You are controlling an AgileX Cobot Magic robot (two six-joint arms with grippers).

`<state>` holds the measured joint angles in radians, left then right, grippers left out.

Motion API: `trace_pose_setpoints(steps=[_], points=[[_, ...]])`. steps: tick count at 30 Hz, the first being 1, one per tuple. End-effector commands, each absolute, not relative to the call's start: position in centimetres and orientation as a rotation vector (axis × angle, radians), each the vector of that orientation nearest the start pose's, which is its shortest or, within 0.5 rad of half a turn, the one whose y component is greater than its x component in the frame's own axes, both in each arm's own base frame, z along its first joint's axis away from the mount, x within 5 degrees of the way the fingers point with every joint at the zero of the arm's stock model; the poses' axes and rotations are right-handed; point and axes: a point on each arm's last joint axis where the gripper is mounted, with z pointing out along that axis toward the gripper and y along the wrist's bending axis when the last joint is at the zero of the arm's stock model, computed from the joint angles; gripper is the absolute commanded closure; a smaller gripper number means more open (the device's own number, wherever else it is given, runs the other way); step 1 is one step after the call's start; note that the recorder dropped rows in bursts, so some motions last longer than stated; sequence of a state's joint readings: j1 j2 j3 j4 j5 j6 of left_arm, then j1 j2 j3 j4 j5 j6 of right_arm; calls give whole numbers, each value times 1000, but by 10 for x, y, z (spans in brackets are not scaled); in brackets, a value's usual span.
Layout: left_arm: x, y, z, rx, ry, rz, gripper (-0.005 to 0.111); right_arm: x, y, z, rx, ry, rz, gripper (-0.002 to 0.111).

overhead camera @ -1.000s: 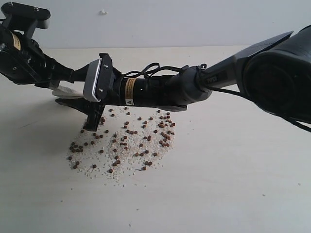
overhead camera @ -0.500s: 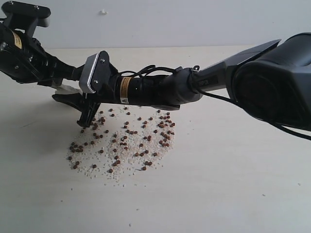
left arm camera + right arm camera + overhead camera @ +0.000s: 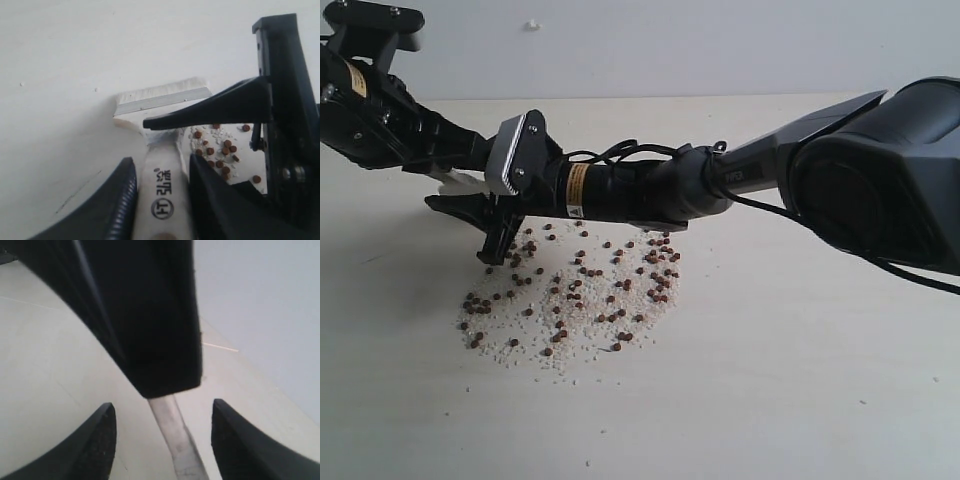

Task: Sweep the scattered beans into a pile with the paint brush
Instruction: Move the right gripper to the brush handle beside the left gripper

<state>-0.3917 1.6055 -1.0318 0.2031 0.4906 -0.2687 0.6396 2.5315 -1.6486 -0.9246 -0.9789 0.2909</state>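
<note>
The left gripper (image 3: 160, 161) pinched the paint brush (image 3: 165, 192) by its handle, toward the far left of the surface (image 3: 800, 380). The right gripper (image 3: 162, 406) stood spread wide beside it. The beans (image 3: 580, 285) lay scattered among pale grit (image 3: 535, 345), just beside the brush.

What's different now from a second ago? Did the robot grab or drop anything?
The right gripper shifted slightly left in the exterior view and seems a touch higher, its jaws open astride the paint brush. Nothing was grabbed or let go. The left gripper still clamps the handle, and the beans lie scattered as before.
</note>
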Motion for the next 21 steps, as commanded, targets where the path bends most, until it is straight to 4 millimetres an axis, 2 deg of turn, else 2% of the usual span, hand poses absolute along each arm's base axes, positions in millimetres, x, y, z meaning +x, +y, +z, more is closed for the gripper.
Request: trace_pose_setpoints(steps=[1,7,15,17,21], points=[[311,-120,238,345,2473,-109,107,376,358,92,-1228,1106,819,57],[311,-120,238,348,2470,-109,107,369,368,94,-1250,1094,820,62],[311,-120,238,363,2468,-104,107,371,369,89,-1270,1143,780,65],[311,-120,238,362,2470,-103,107,371,369,89,-1270,1143,780,71],[311,-120,238,362,2470,-103,107,371,369,89,-1270,1143,780,101]])
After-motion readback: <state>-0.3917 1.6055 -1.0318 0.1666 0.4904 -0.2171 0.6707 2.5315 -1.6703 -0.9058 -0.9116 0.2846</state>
